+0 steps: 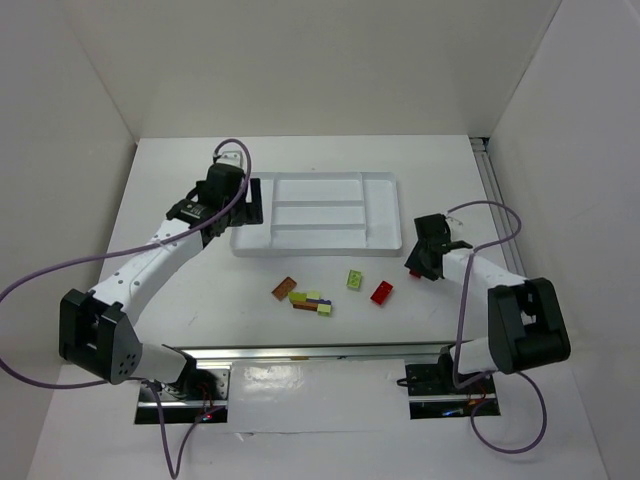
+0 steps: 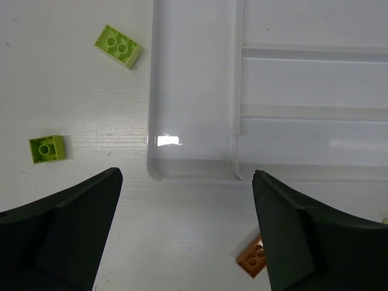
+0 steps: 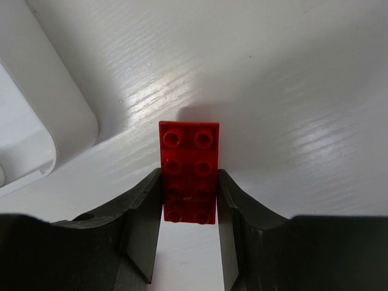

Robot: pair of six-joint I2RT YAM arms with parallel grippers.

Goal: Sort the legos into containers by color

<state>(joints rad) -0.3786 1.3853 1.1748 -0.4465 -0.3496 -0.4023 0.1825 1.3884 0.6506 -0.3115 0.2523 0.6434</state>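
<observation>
My right gripper is shut on a red lego, its fingers pressed against the brick's two long sides just above the table. In the top view this gripper sits right of the white tray's near right corner. A second red lego lies loose nearby. My left gripper hangs open over the tray's left end, holding nothing. Two lime green legos lie left of the tray, and a brown-orange one lies beside the right finger.
In front of the tray lie a brown-orange lego, a small cluster of lime, brown and purple bricks, and one lime brick. The tray's corner shows at the left of the right wrist view. White walls enclose the table.
</observation>
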